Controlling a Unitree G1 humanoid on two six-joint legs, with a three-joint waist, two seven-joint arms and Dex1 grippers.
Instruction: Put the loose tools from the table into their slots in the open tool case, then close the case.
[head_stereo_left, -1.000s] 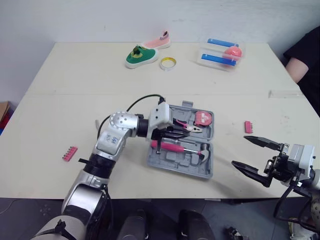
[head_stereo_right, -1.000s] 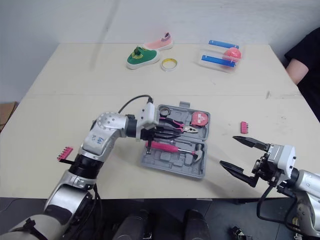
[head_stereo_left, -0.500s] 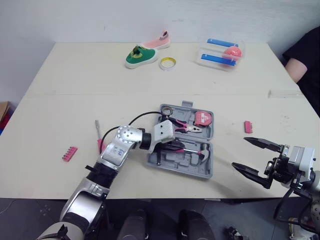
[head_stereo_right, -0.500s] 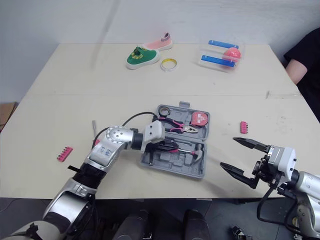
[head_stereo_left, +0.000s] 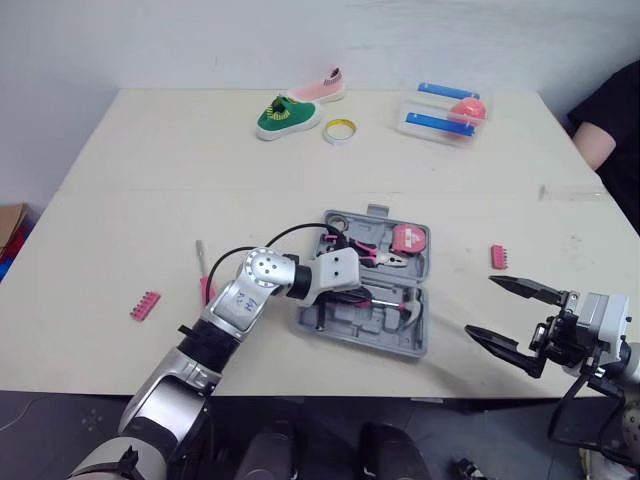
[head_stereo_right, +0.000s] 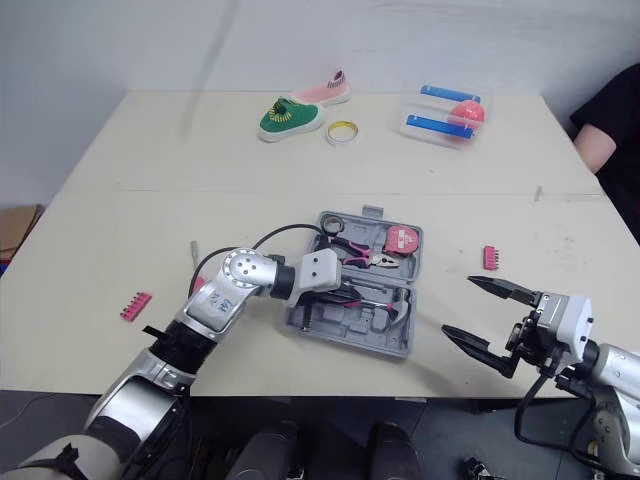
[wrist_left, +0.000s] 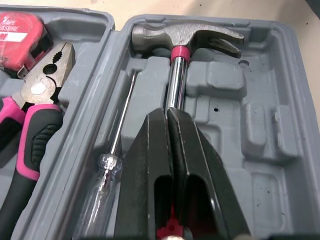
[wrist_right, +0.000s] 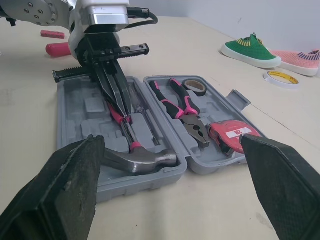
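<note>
The grey tool case (head_stereo_left: 345, 322) lies open near the table's front edge. It holds pink pliers (head_stereo_left: 373, 255), a red tape measure (head_stereo_left: 407, 238), a clear-handled screwdriver (wrist_left: 106, 176) and a hammer (wrist_left: 186, 36). My left gripper (wrist_left: 167, 112) is shut, its tips lying on the hammer's shaft over the near half of the case. A loose pink screwdriver (head_stereo_left: 205, 283) lies left of the case. Loose pink bit strips lie at the far left (head_stereo_left: 145, 305) and right of the case (head_stereo_left: 498, 257). My right gripper (head_stereo_left: 480, 306) hangs open over the table's front right part.
At the back stand a green shoe (head_stereo_left: 285, 115), a pink shoe (head_stereo_left: 325, 85), a yellow tape ring (head_stereo_left: 340, 130) and a clear box (head_stereo_left: 440, 110) with blue items and a pink ball. A person's arm (head_stereo_left: 605, 130) shows at the right edge.
My left gripper has come down over the case's near half, onto the hammer. The arm's shift uncovered the pink screwdriver. The right gripper has stayed put.
</note>
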